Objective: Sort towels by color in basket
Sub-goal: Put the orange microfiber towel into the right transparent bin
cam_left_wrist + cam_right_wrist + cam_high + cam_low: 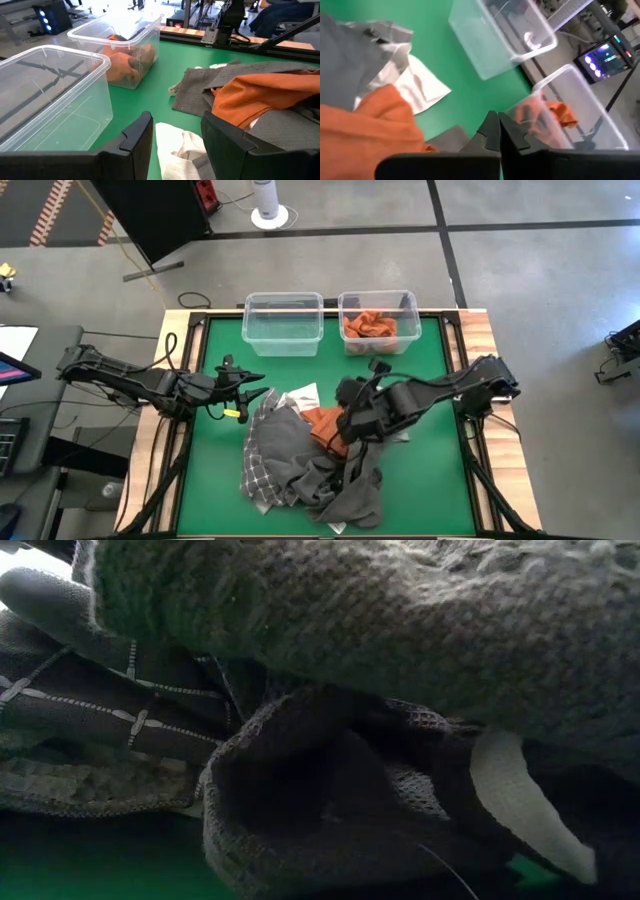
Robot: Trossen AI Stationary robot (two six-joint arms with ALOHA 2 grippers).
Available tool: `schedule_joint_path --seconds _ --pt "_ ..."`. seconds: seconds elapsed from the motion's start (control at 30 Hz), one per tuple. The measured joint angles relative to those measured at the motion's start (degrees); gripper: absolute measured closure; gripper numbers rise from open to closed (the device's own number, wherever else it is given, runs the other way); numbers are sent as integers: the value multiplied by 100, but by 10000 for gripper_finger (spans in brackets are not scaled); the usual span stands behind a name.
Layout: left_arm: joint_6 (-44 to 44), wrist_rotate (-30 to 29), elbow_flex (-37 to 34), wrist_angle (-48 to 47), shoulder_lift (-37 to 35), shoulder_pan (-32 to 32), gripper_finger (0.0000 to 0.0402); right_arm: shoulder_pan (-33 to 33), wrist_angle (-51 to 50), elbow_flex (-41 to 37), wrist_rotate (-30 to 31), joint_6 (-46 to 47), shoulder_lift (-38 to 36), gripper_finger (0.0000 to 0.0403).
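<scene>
A pile of towels lies mid-table: a grey towel [278, 435], a checked towel [257, 472], a dark grey towel [352, 492], a white towel [301, 397] and an orange towel [322, 421]. My left gripper [252, 392] is open and empty at the pile's left edge, with the white towel [180, 150] just past its fingers and the orange towel [260, 95] beyond. My right gripper [348, 395] is shut, high over the orange towel [375, 130]; nothing shows between its fingers [492, 131]. The low view shows dark grey cloth [400, 630] and checked cloth [90, 710] close up.
Two clear bins stand at the table's back edge. The left bin [283, 298] is empty; it also shows in the left wrist view [50, 95]. The right bin [378, 296] holds orange towels [370, 328]. Green table [210, 470] shows around the pile.
</scene>
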Motion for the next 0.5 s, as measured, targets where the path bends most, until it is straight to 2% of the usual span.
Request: schedule_joint_path --seconds 0.33,0.5 --pt "-2 -4 0 -4 0 0 242 -728 687 0 -6 -1440 -856 390" --pt "11 -113 0 -2 0 0 242 -1138 1134 2 -236 -2125 -1278 390"
